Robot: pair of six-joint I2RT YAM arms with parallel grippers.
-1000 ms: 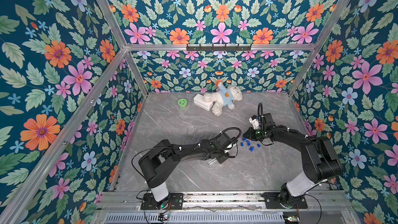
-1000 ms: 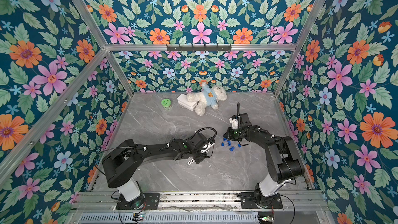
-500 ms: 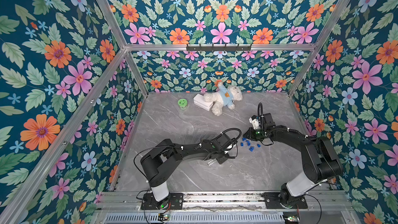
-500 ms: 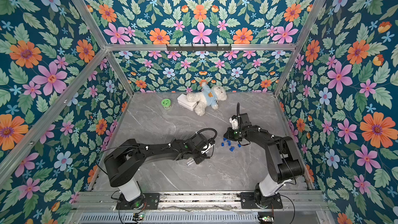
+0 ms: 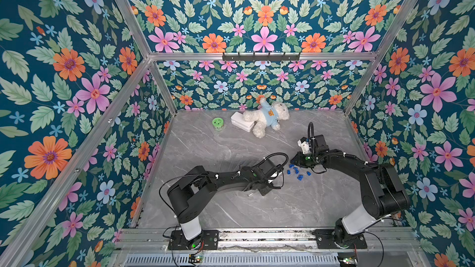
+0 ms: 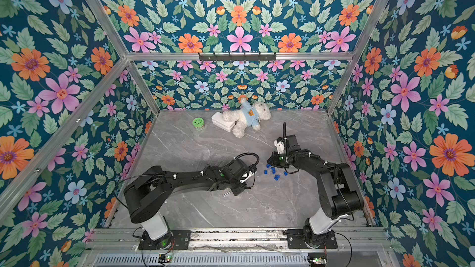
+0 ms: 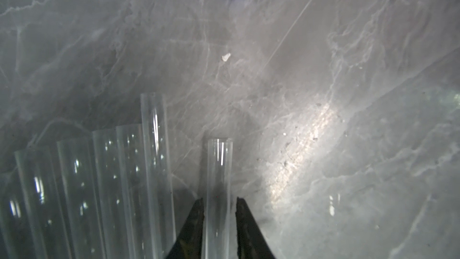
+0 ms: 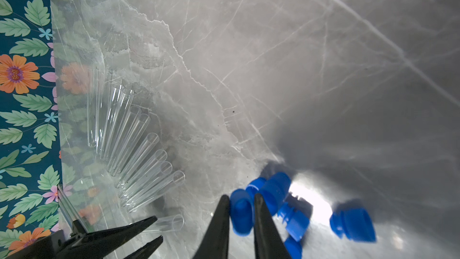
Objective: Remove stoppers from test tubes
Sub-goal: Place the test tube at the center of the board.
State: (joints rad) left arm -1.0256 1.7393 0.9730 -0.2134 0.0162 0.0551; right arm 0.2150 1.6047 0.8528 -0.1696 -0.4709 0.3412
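Presently left pincer (image 7: pixel 219 205) straddles one unplugged tube (image 7: pixel 220 165) narrowly, pinching or loose I cannot tell, just beside the bare row (image 7: pixel 104 170), apparently sorting glass together, while right pincer (image 8: pixel 241 196) nips a stopper (image 8: pixel 241 218) against the loose pile (image 8: pixel 276 190), likely dropping it.

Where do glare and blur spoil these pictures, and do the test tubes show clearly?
Right wrist: white glare burns out the marble near the blurred stopper. Left wrist: milder glare, test tubes sharp enough. Both top views: even light, tubes almost invisible.
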